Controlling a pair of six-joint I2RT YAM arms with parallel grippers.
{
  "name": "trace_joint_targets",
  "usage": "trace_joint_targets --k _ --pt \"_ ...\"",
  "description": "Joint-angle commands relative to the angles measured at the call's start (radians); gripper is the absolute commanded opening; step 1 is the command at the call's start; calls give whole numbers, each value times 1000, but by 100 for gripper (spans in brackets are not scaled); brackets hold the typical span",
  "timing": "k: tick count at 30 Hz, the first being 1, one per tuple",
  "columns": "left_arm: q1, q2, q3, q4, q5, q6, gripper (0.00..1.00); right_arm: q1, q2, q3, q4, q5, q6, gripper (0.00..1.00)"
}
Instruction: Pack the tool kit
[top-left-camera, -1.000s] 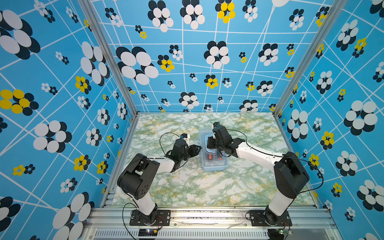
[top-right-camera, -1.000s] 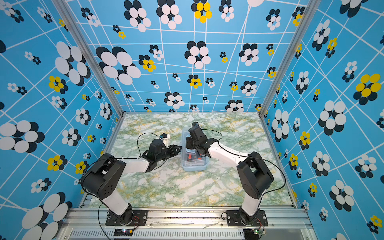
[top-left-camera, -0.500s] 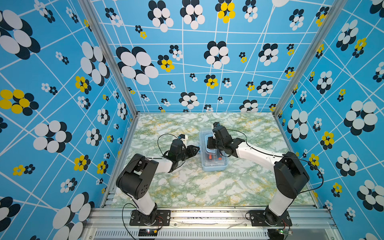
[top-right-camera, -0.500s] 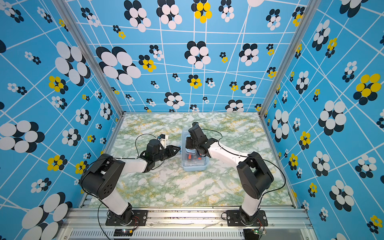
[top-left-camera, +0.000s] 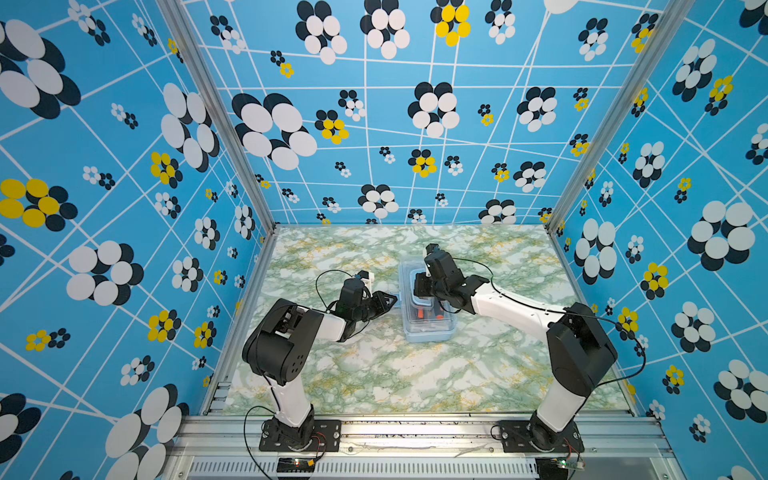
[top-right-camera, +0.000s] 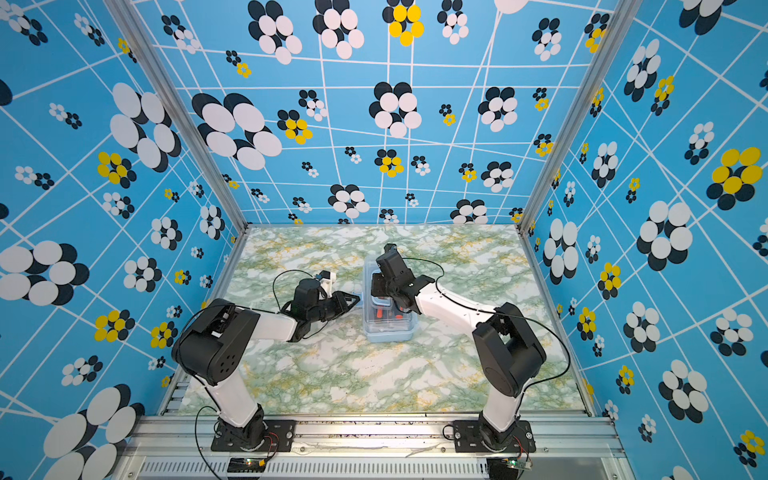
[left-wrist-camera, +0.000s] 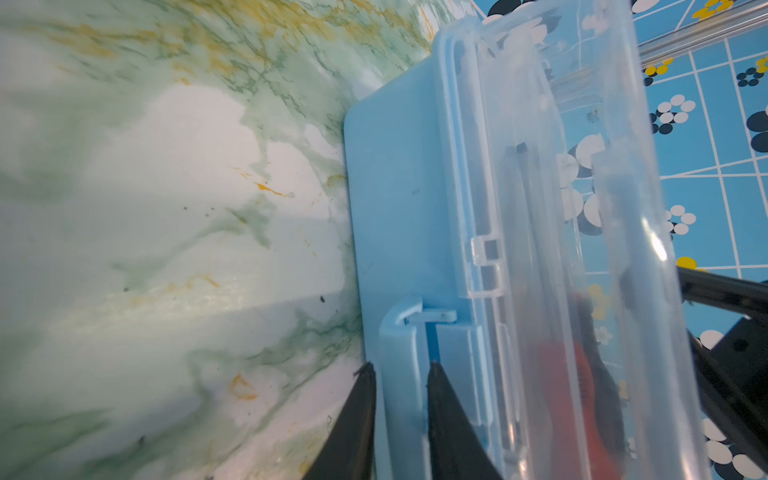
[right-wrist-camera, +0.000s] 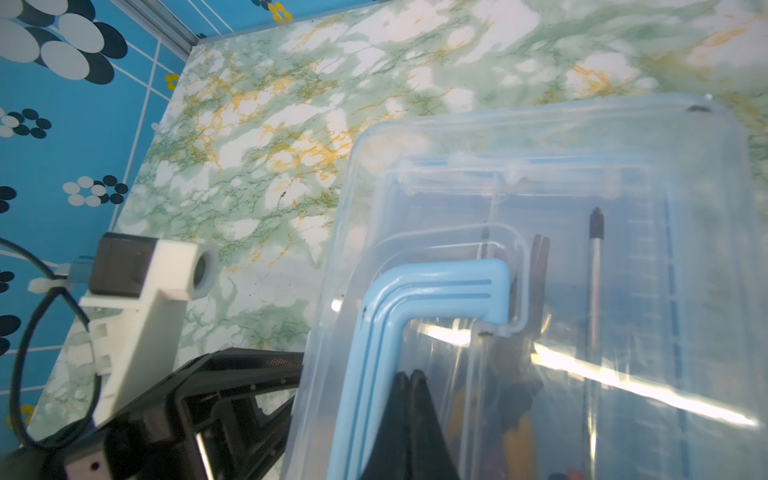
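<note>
Your tool kit (top-left-camera: 428, 330) sits shut in the middle of the table (top-left-camera: 374, 374), just where it was a second ago. Your left gripper (left-wrist-camera: 399, 368) has gone down and a bit away from its side, and the two fingers have come nearer together, one on each side of the blue clip (left-wrist-camera: 401, 332); you cannot tell if they squeeze it. Your right gripper (right-wrist-camera: 411, 374) has not moved: it is closed tight, tips together over the clear lid (right-wrist-camera: 623, 199) by the blue handle (right-wrist-camera: 436, 291).
</note>
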Motion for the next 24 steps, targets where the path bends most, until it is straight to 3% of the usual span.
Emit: trace_joint_targets --k 1,14,20,24 --pt "5 5 18 23 15 -7 19 17 56 -8 -107 -64 -19 0" --pt "9 -122 26 -77 5 24 15 17 46 -7 -111 -59 -19 0" --pt "4 -144 20 -84 5 21 17 17 52 -5 -108 -66 -19 0" --pt "-2 -165 24 -104 1 25 24 17 51 -6 -108 -68 -22 0"
